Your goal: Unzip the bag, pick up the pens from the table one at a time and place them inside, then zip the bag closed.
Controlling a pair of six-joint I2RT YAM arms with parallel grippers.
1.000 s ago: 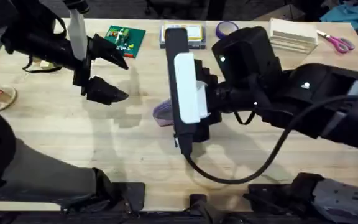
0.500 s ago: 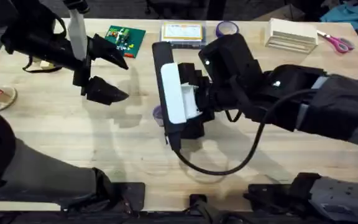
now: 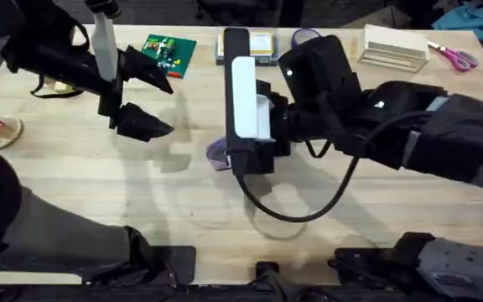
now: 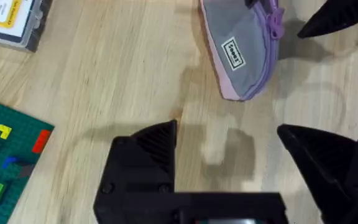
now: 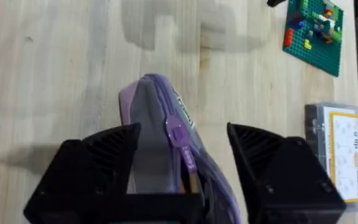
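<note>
Over on the left side of the desk (image 3: 74, 193), the left end effector (image 4: 229, 155) hangs with its two black fingers spread wide and nothing between them; the bag (image 4: 244, 53) lies well ahead of it, toward the middle of the desk, showing its grey side panel with a small label. Moving to the centre, the right end effector (image 5: 182, 152) sits directly over the bag, fingers parted to either side of it, so the pouch's long axis runs straight between them and away from the wrist. The purple zipper pull (image 5: 180, 138) lies along the top seam just between those fingers, with the zip looking partly open. The right arm is plainly the nearer one, and I would judge the unzipping falls to it. I can't make out any pens from here.
</note>
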